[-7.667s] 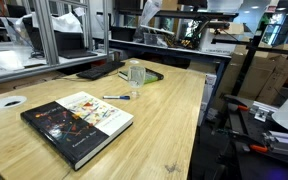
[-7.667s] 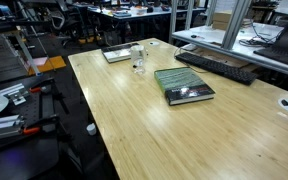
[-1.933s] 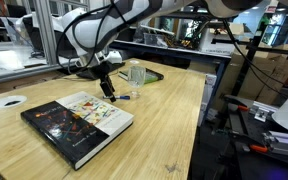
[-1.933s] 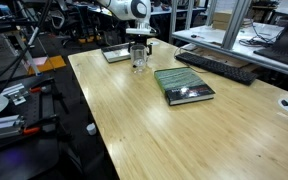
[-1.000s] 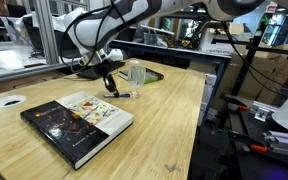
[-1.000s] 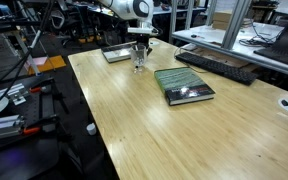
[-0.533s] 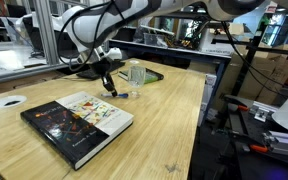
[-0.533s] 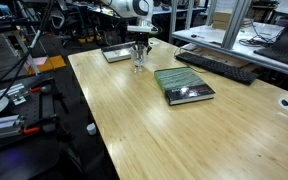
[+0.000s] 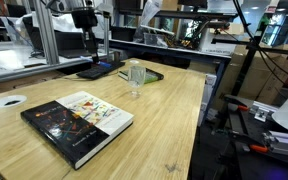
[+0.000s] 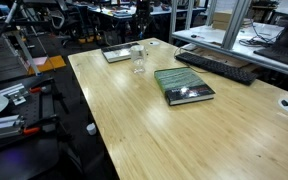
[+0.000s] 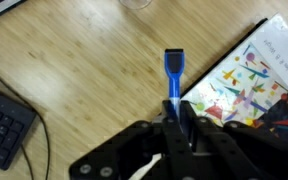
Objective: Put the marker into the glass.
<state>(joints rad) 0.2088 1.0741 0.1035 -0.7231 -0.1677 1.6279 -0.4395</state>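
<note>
1. The marker (image 11: pixel 174 68) is off the desk (image 9: pixel 174 120). Half a second ago it lay on the wood just beside the glass, and in both exterior views that spot no longer has it.
2. The gripper (image 11: pixel 177 108) has its fingers closed tight on the marker's middle. In the wrist view the blue stick juts out from between them, hanging over bare wood.
3. The arm has gone up. It was bent low over the desk by the glass before. Now only a dark part of it (image 9: pixel 85 15) shows at the top of an exterior view, not far above the desk.
4. The glass (image 9: pixel 135 75) stands upright where it stood, near the far end of the desk, and the marker is not in it. In the wrist view only its base shows, at the top edge.
5. The book (image 9: pixel 77 113) has not shifted and lies flat toward the near end of the desk. In the wrist view its corner sits just beside the held marker.
6. The keyboard (image 10: pixel 216 63) lies along the desk's side edge, as before.
</note>
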